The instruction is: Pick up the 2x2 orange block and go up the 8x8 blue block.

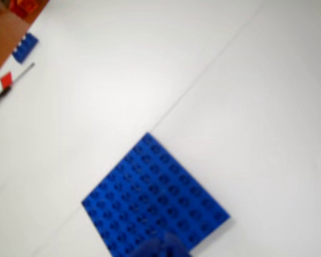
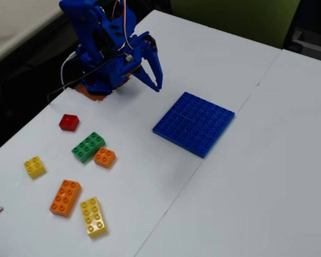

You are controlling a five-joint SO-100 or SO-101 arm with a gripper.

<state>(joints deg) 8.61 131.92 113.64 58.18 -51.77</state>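
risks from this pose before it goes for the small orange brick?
1. The orange 2x2 sits touching the green brick; closing on it may drag or clamp the green one.
2. A longer orange brick lies nearby, so a wrong pick is possible.
3. The hand hangs empty near the baseplate, and the wrist view shows the plate, not the target.

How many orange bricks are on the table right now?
2. In the fixed view, the 2x2 orange block touches the green brick's right end; the longer orange brick lies nearer the camera, beside a long yellow brick.
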